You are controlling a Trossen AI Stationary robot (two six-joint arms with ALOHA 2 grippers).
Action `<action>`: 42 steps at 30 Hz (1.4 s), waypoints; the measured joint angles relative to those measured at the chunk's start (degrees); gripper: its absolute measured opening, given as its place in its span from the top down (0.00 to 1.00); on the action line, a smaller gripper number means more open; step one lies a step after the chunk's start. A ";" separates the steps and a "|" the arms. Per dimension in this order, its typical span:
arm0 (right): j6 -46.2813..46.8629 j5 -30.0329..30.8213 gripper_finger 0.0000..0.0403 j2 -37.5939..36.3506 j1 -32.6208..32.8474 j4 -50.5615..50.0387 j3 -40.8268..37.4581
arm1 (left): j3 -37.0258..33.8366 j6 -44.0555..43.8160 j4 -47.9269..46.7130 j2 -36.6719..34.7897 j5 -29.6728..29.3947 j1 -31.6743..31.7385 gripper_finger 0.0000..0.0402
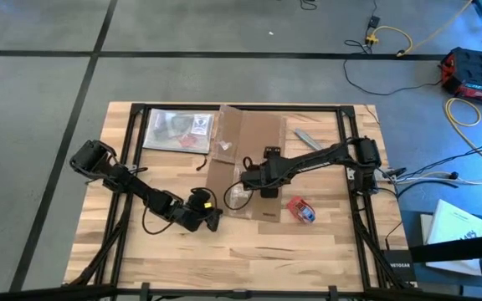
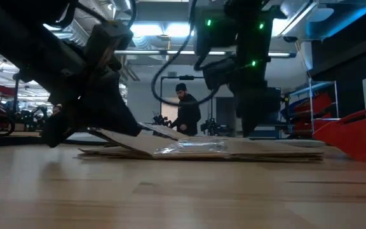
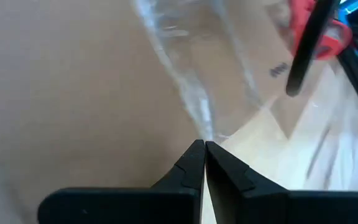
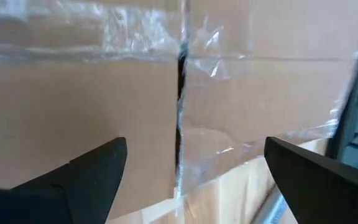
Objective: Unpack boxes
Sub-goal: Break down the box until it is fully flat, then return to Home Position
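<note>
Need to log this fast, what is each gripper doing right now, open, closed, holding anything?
Left gripper: closed, tips at the edge of the cardboard box, holding nothing visible.
Right gripper: open wide over the box's taped seam, holding nothing.

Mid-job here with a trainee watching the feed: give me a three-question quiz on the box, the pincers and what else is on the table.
1. True or false: the right pincer is open above the box.
2. Which pincer is shut? A) left B) right
3. Fill in: the small red-and-blue object lies on the table, just beyond the box's edge on the ____ arm's side.

Key: 1 true. 2 A, the left pincer, at the box's edge. 3 right.
</note>
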 joint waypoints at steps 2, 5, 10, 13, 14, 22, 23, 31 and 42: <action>1.19 1.48 0.09 -1.35 0.80 -0.16 0.08 | 0.02 5.00 3.30 0.00 0.02 0.00 1.00; 4.31 2.01 0.09 -4.18 1.85 1.47 0.08 | 0.14 12.79 8.77 -0.06 0.18 0.18 1.00; 4.10 0.38 0.09 -11.36 3.69 12.61 -1.83 | 2.10 28.52 9.74 -1.86 0.11 1.14 1.00; 1.41 0.45 0.09 -15.92 4.50 18.41 -3.63 | 2.34 39.77 9.69 -4.50 0.15 2.39 1.00; 1.00 0.34 0.09 -17.05 4.54 18.98 -4.15 | 2.34 43.05 9.68 -5.54 0.12 2.95 1.00; 0.67 -1.75 0.09 -24.47 4.31 19.31 -8.25 | 2.32 57.19 7.44 -17.39 -0.04 8.13 1.00; 1.10 -2.06 0.09 -25.23 4.37 19.13 -8.61 | 2.32 58.84 6.97 -18.90 -0.08 8.82 1.00; 2.96 -6.71 0.16 -31.02 4.37 19.78 -9.19 | 2.25 62.16 -2.15 -29.69 -0.09 13.40 1.00; 4.27 -7.45 0.55 -40.81 3.31 20.88 -9.38 | 1.82 61.85 -14.37 -39.17 -0.05 13.74 1.00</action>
